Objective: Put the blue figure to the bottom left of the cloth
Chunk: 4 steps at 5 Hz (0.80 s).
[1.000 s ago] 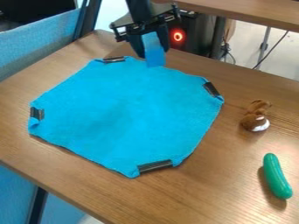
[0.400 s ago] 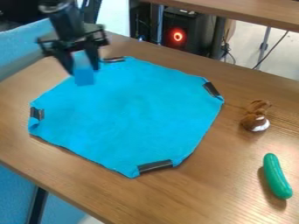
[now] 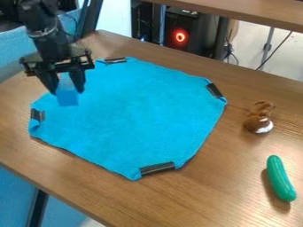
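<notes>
Hand (image 3: 67, 91) holds blue figure (image 3: 67, 98) pinched in its fingers, at upper left part of cloth (image 3: 130, 115). Looks like carrying step; letting go comes later. Next move: bring figure toward near left edge of cloth, just right of left black clip (image 3: 37, 115), go down gently, open up once figure sits steady.
</notes>
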Each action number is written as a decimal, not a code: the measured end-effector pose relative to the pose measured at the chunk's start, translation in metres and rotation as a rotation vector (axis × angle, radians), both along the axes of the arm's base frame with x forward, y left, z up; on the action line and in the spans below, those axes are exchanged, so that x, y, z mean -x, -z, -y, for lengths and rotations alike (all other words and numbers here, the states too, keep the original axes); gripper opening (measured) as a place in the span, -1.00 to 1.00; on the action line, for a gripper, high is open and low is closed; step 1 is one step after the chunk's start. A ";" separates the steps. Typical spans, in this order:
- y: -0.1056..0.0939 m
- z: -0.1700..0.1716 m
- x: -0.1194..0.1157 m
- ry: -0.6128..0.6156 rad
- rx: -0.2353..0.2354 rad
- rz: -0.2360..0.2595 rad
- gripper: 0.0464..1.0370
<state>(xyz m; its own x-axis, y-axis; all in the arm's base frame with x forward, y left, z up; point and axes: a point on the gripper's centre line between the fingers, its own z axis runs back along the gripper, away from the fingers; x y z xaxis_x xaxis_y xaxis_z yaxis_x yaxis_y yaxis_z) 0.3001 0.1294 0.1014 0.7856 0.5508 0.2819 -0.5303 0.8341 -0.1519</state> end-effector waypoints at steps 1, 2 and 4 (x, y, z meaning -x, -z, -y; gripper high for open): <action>-0.001 -0.012 -0.002 -0.023 -0.038 0.036 0.07; 0.021 -0.024 -0.003 -0.028 -0.067 0.012 0.07; 0.029 -0.026 -0.003 -0.164 0.010 -0.058 0.79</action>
<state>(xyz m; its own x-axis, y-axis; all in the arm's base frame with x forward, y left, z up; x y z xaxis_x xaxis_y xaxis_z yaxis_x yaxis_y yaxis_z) 0.3033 0.1550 0.0721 0.6996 0.6756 0.2326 -0.6676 0.7341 -0.1245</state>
